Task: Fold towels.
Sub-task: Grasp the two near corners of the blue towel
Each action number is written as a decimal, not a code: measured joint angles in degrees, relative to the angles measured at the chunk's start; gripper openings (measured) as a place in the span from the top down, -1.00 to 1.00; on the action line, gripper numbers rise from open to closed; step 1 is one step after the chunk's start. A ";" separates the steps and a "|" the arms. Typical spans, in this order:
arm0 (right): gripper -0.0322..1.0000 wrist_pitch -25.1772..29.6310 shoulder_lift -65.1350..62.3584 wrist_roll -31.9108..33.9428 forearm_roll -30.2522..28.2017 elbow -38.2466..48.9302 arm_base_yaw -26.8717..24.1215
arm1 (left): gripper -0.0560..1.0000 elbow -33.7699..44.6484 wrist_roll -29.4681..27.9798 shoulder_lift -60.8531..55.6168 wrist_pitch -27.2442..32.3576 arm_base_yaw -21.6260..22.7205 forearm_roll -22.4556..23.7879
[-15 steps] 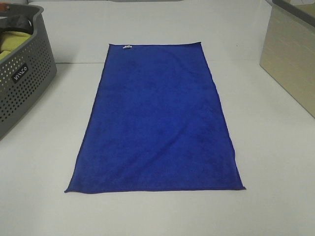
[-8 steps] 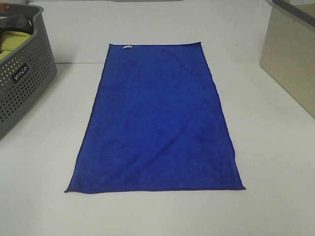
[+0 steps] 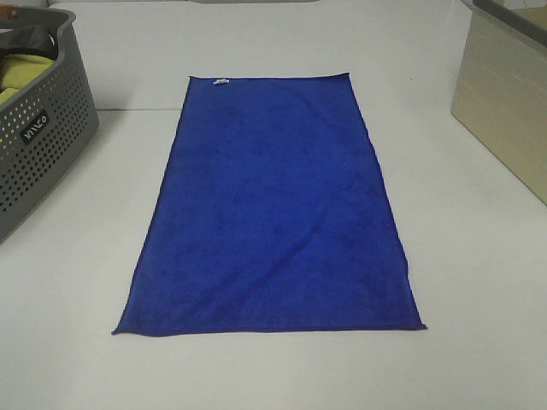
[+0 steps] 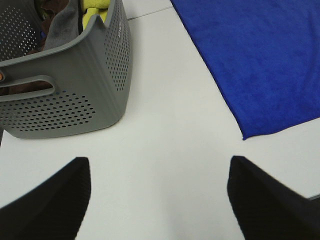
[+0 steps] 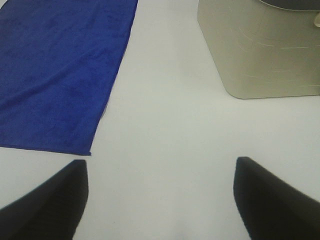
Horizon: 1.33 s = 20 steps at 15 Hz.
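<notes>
White tabletop [image 3: 68, 299], grey basket [image 3: 43, 145], beige bin [image 3: 504, 102].

Towel [image 3: 272, 209] lies flat on table [image 3: 479, 282], between basket [image 3: 38, 145] and bin [image 3: 504, 94]

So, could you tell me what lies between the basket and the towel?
Nothing; only bare table separates the basket from the towel, as the exterior high and left wrist views show.

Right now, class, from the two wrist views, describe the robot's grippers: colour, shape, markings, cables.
The left gripper and right gripper each show two plain black fingers, broad and tapering to blunt tips. No markings or cables are visible, and the arms themselves appear in no view.
</notes>
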 joint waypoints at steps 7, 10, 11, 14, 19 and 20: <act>-0.53 0.00 0.00 2.81 -1.20 0.00 0.00 | -0.48 0.00 0.00 0.00 0.00 0.00 0.00; -0.53 0.00 0.00 3.04 -1.38 0.00 0.00 | -0.48 0.00 0.00 0.00 0.00 0.00 0.00; -0.53 0.00 0.00 3.04 -1.38 0.00 0.00 | -0.48 0.00 0.00 0.00 0.00 0.00 0.00; -0.53 0.00 0.00 3.04 -1.38 0.00 0.00 | -0.48 0.00 0.00 0.00 0.00 0.00 0.06; -0.53 0.00 0.00 3.04 -1.38 0.00 0.00 | -0.48 0.00 -0.06 0.00 0.00 0.00 0.06; -0.53 0.00 0.00 3.04 -1.38 0.00 0.00 | -0.48 0.00 -0.06 0.00 0.00 0.00 0.06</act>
